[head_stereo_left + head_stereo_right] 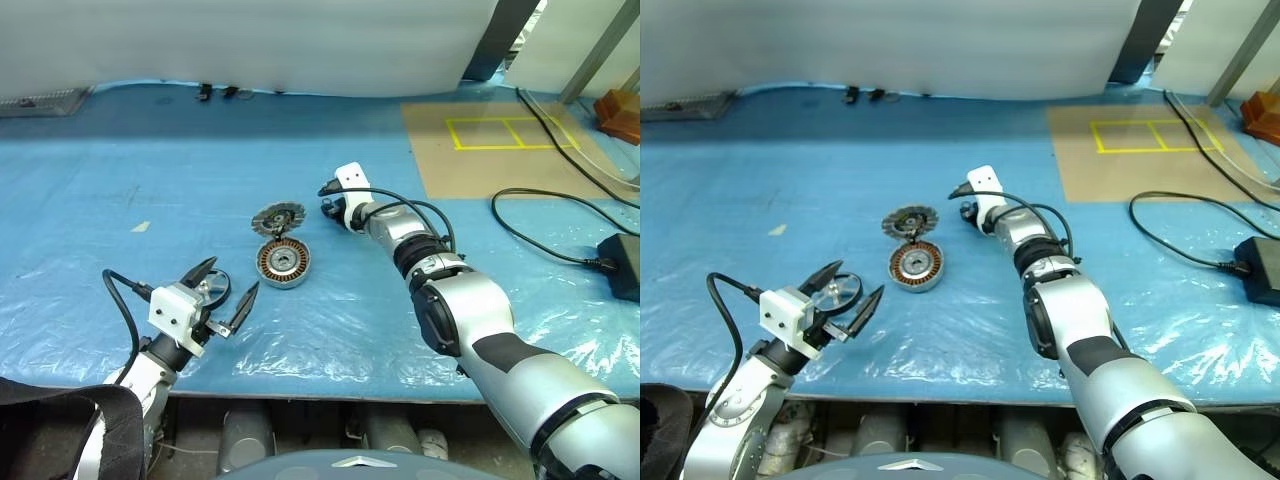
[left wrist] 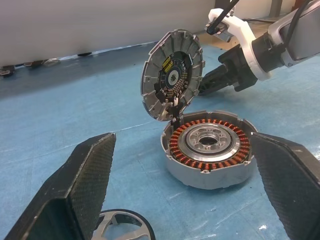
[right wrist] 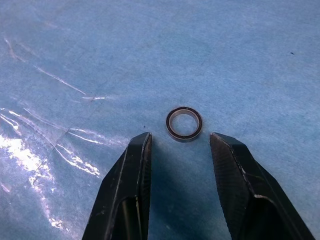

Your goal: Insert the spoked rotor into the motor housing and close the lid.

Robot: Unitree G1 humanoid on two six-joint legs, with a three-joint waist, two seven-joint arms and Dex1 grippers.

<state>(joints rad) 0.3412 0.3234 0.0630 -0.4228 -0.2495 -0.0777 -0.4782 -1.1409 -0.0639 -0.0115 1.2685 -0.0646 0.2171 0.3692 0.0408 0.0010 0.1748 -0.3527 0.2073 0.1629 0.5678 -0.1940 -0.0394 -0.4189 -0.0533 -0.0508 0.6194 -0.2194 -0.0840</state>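
Worktop (image 1: 120, 180) under blue sheet. Motor housing (image 1: 283, 263) near the middle, copper windings facing up, lid (image 1: 277, 217) standing open at its far side. Spoked rotor (image 1: 213, 290) lying flat just under left gripper (image 1: 235, 272), spread wide and empty; housing just beyond, toward the right. Left arm clearly nearer to the rotor. Right gripper (image 3: 179, 137) half spread, tips just short of small ring (image 3: 184, 124), not pinching it.

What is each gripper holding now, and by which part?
Nothing. The left gripper is open above the spoked rotor; the right gripper is open just before a small ring.
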